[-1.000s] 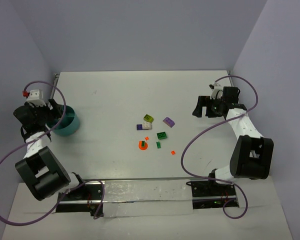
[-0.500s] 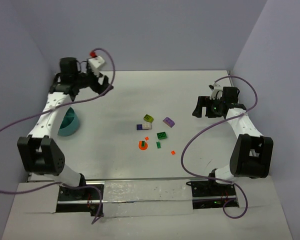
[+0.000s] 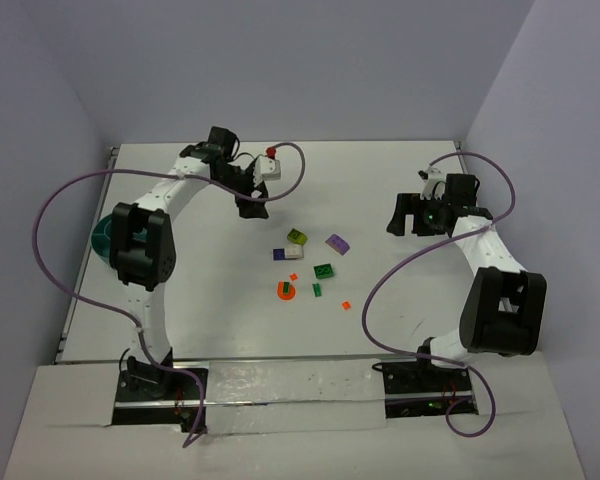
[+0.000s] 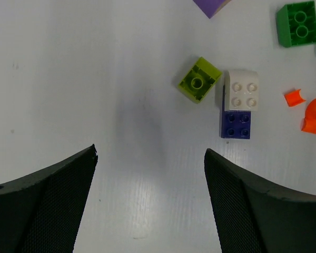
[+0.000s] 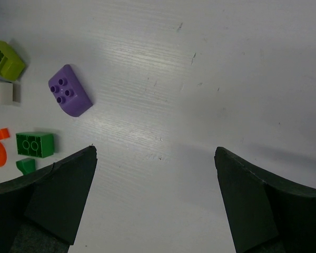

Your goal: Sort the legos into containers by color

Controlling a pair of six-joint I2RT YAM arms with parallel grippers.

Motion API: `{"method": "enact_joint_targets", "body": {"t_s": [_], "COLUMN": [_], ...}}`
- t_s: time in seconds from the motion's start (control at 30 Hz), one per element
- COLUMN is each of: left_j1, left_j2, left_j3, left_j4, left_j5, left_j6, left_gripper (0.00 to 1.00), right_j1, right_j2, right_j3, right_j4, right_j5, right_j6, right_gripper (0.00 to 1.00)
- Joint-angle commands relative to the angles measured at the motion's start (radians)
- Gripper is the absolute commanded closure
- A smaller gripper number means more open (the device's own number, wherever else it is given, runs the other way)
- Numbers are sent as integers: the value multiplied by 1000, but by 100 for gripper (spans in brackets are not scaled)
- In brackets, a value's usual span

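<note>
From above, white bench [image 3: 230,310] between lavender walls [image 3: 280,70], legos [image 3: 310,265] scattered mid-bench, teal bowl [image 3: 100,238] at the left edge (mostly hidden by the left arm [image 3: 138,245]), left wrist, left tool [image 4: 150,153] spread wide over bare bench, lime brick [image 4: 199,79] near, right wrist, right tool [image 5: 155,153] likewise spread, empty, purple brick [image 5: 70,97] near.

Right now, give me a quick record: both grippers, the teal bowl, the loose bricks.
Left gripper: open, empty, over bare table near small lime green plastic brick
Right gripper: open, empty, near rounded purple plastic brick
Round teal bowl: far left, partly behind left arm; contents hidden
Bricks: loose at table centre, none held
</note>
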Motion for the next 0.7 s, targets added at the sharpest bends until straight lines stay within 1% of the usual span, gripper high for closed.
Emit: {"method": "enact_joint_targets", "body": {"t_s": [0.0, 0.07, 0.1, 0.2, 0.3, 0.47, 0.67], "left_j1": [-53, -66, -75, -91, -120, -159, -189], "left_j2": [64, 114, 147, 186, 217, 262, 285], "left_j3": [104, 167, 206, 235, 232, 262, 269], "left_j4": [-139, -216, -235, -262, -249, -291, -289], "left_j5": [31, 35, 37, 25, 10, -10, -14], "left_j6": [309, 410, 426, 464, 489, 523, 520], "left_gripper": [10, 11, 11, 11, 12, 16, 22], "right_j1": [-15, -18, -18, -19, -22, -23, -25], "right_j2": [15, 24, 27, 38, 38, 37, 47], "right_j3": [30, 35, 38, 40, 41, 40, 43], "right_j4": [1, -3, -3, -10, -8, -8, -8], "right_j5": [1, -1, -4, -3, 1, 5, -1], "right_j6": [-16, -19, -20, -22, -23, -23, -23], "right_gripper": [0, 0, 0, 0, 0, 0, 0]}}
